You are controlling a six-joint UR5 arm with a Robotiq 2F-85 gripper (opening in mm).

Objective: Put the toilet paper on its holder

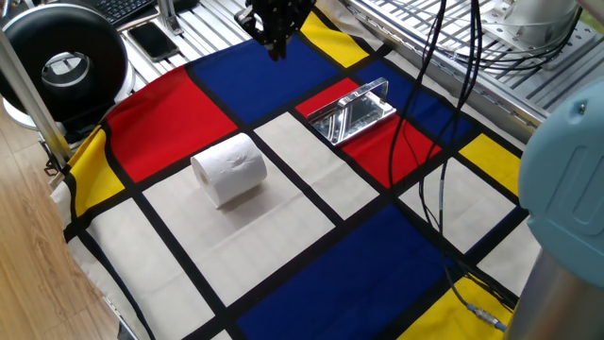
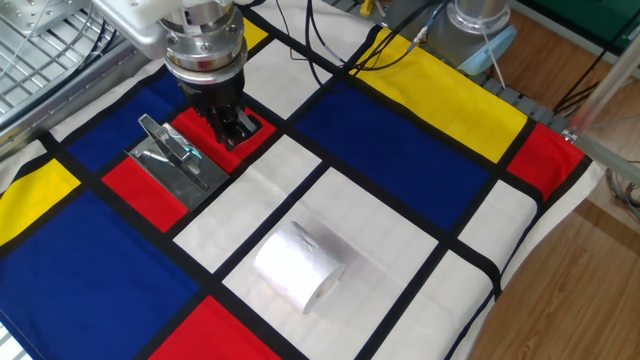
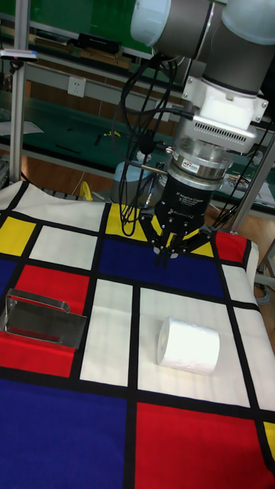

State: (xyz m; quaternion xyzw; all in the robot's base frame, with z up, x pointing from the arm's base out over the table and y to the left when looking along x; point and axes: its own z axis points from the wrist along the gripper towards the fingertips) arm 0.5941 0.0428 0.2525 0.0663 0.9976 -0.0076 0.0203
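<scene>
The toilet paper (image 1: 229,168) (image 2: 298,265) (image 3: 189,345) lies on its side on a white panel of the coloured cloth, untouched. On a red panel stands the shiny chrome holder (image 1: 351,113) (image 2: 175,155) (image 3: 42,321), its bar on top. My gripper (image 1: 276,49) (image 2: 233,128) (image 3: 164,257) hangs above the cloth over the far blue panel, away from both. Its fingers are drawn together to a point with nothing between them. The roll sits well in front of the gripper, and the holder is off to one side.
A black round device (image 1: 66,61) and a phone (image 1: 153,40) lie beyond the cloth's far left corner. Black cables (image 1: 444,179) hang over the right side of the cloth. The table edge and wooden floor (image 1: 28,236) run along the left.
</scene>
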